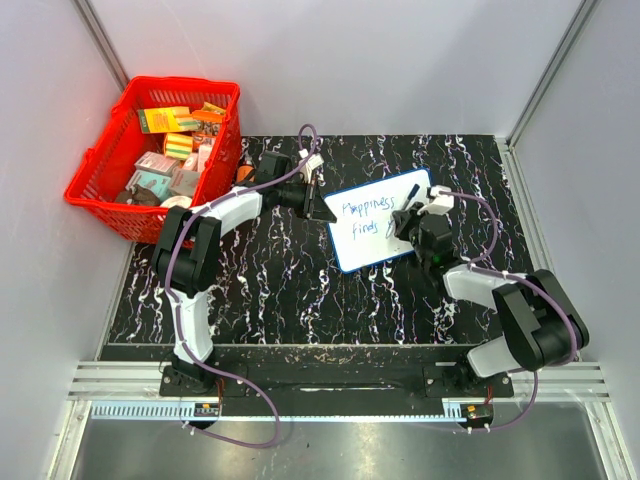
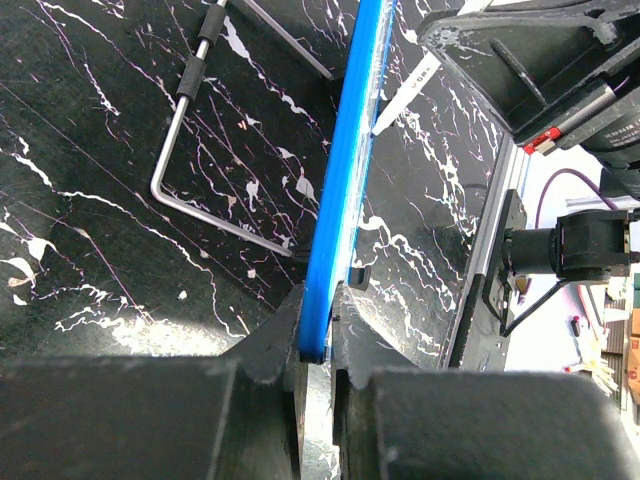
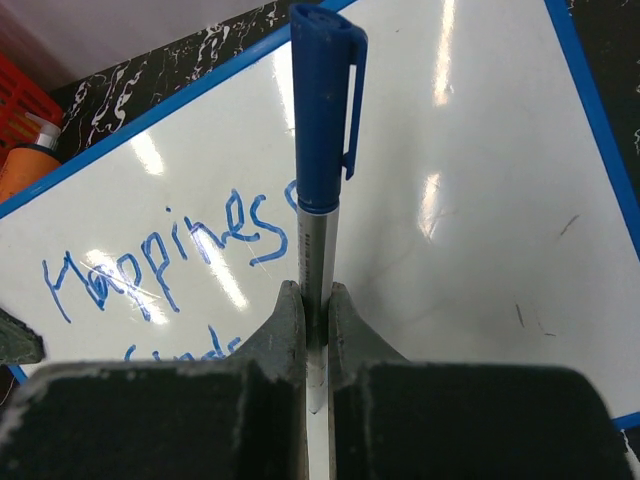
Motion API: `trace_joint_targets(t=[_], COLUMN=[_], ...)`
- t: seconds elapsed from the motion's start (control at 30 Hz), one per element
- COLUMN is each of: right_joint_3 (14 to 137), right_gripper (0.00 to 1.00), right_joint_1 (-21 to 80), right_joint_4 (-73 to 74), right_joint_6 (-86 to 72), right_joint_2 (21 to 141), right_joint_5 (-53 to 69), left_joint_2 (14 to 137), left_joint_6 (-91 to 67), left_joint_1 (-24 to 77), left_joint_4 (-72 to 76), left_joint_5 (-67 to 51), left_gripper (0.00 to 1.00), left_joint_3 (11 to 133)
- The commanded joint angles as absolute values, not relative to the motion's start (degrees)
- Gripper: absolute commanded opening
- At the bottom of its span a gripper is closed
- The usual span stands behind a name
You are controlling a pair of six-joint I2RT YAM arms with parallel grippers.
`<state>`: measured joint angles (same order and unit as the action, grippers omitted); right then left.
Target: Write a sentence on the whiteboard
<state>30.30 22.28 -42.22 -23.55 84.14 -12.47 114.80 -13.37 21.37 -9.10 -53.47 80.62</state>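
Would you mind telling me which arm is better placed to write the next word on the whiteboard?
The right arm. The right gripper is shut on the marker over the whiteboard, beside the sentence so far; the left gripper only clamps the whiteboard's blue rim.

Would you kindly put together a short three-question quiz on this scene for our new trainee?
1. True or false: the left gripper is shut on the edge of the whiteboard.
2. What does the right gripper hold? A) an eraser B) a blue-capped marker C) nothing
3. Fill in: the first word of the sentence on the board is "____".
Key: 1 true; 2 B; 3 Happiness.
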Motion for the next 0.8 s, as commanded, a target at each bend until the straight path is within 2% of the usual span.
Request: trace_joint_targets(t=[0.0, 0.17, 0.43, 0.77], right_joint_3=[29.1, 31.4, 30.9, 29.0], right_gripper=[0.00, 0.00, 0.00, 0.00], right_joint_1=[22.2, 21.8, 21.2, 21.2], right_joint_4=[-41.2, -39.4, -43.2, -56.3], right_joint_6=[-22.8, -20.4, -18.2, -15.0], right_joint_2=[78.1, 73.2, 74.1, 78.7], right_joint_5=[-13.4, -14.9, -14.9, -11.5], left_joint_2=[117.1, 115.8, 115.2, 114.3], left_joint_6=[-4.0, -0.4, 6.1, 7.8], left_joint_1=[23.3, 23.1, 21.3, 18.6], left_joint_4=[-14.6, -17.9, -26.9, -30.2], left_joint_5=[-40.1, -38.5, -34.7, -27.1], left_gripper=[0.00, 0.00, 0.00, 0.00], left_joint_3=[78.3, 79.3, 81.4, 82.2])
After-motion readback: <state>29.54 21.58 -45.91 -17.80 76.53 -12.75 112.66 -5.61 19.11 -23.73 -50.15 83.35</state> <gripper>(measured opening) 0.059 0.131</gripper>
